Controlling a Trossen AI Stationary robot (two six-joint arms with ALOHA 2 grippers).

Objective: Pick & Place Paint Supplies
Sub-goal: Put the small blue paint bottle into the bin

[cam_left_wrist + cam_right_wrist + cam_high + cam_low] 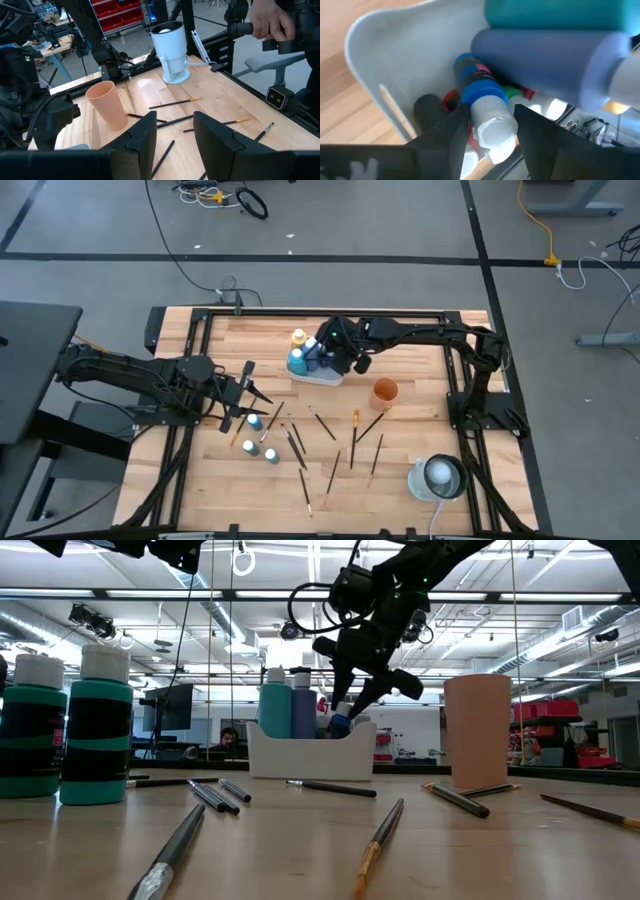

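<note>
The white tray [322, 377] holds upright bottles, among them a teal one [275, 712] and a blue one [303, 712]. My right gripper [491, 131] reaches down into the tray, shut on a small blue bottle with a white cap [479, 89]. Three teal bottles [254, 422] stand on the table's left part, two of them close in the low view [95, 730]. Several thin brushes [324, 423] lie flat across the middle of the table. My left gripper [247, 394] hovers part open high above the table and touches nothing. My right gripper has the small blue bottle by its white cap end [492, 125], pinched between the two fingers, which come slanting down from above into the tray. The bottle tilts away from the fingers, its blue body [475, 80] pointing down among the bottles in the tray; what its far end rests on is hidden.
An orange-brown cup [384, 392] stands right of the tray, with brushes leaning at its foot. A white cylindrical device [440, 477] sits near the table's right near corner. A black frame [200, 320] rims the table. A person's hand [270, 20] shows beyond the table.
</note>
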